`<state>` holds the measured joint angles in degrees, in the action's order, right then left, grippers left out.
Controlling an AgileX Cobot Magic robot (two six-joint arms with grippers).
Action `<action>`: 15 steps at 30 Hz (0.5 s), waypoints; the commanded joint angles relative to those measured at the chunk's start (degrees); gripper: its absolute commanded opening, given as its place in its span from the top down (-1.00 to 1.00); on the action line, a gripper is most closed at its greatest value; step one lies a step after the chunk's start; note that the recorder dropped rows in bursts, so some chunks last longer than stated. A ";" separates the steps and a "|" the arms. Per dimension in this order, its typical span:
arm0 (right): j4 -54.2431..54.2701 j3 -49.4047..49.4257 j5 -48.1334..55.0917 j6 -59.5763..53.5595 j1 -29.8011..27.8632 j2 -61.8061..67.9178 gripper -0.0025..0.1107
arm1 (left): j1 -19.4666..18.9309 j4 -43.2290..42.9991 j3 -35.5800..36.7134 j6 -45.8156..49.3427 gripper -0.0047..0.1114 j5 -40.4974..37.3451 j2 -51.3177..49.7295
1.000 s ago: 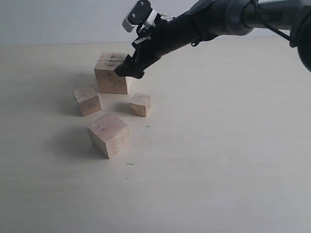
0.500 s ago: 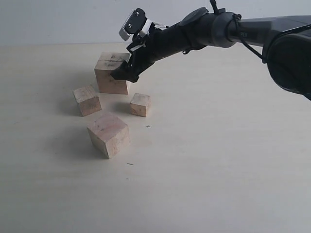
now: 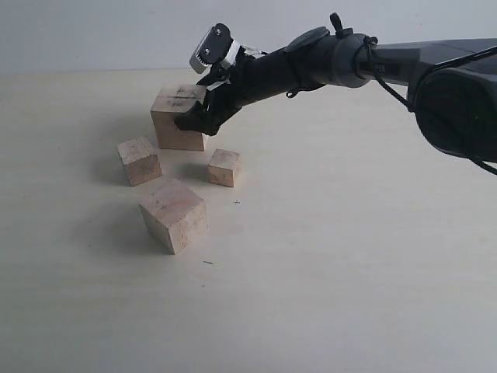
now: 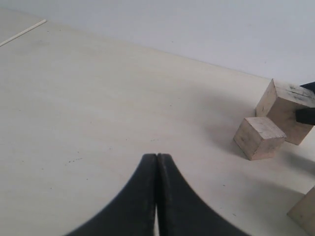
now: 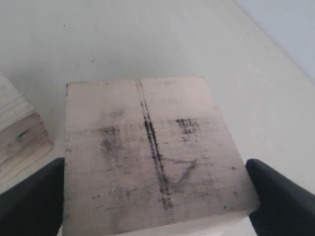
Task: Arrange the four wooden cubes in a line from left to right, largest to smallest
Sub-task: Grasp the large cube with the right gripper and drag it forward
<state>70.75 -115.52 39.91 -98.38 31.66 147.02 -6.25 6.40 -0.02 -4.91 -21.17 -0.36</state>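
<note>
Sorting barely begun: four wooden cubes clustered, unordered; right hand wide around largest cube, grip uncertain; left hand pinched shut.

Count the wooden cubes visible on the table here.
4. The largest cube stands at the back, flanked by the right gripper; a mid-sized cube lies front-left of it, the smallest cube front-right, and the front cube nearest the camera. None seems hidden.

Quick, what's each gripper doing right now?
Left gripper: closed, holding nothing.
Right gripper: jaws astride the largest cube; cannot tell whether they grip it.
</note>
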 commanded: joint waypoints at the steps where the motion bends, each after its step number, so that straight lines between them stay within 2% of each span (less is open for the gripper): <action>1: 0.83 -0.35 5.61 -0.59 -0.02 -0.14 0.08 | -0.07 0.09 0.02 0.18 0.92 0.16 0.36; 4: -0.07 -0.35 8.90 -0.59 -0.02 -0.14 0.57 | -0.07 0.09 0.02 0.18 0.92 0.16 0.36; 7: -1.55 -0.35 11.00 2.51 -0.02 -0.35 0.87 | -0.07 0.09 0.02 0.18 0.92 0.16 0.36; 9: -3.07 -0.35 11.95 4.01 -0.02 -0.59 0.96 | -0.07 0.09 0.02 0.18 0.92 0.16 0.36; 15: -14.11 -0.35 19.49 3.89 -0.02 -2.29 0.96 | -0.07 0.09 0.02 0.18 0.92 0.16 0.36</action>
<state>60.14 -115.86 54.54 -95.47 31.55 145.20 -6.25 6.40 -0.02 -4.91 -21.17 -0.36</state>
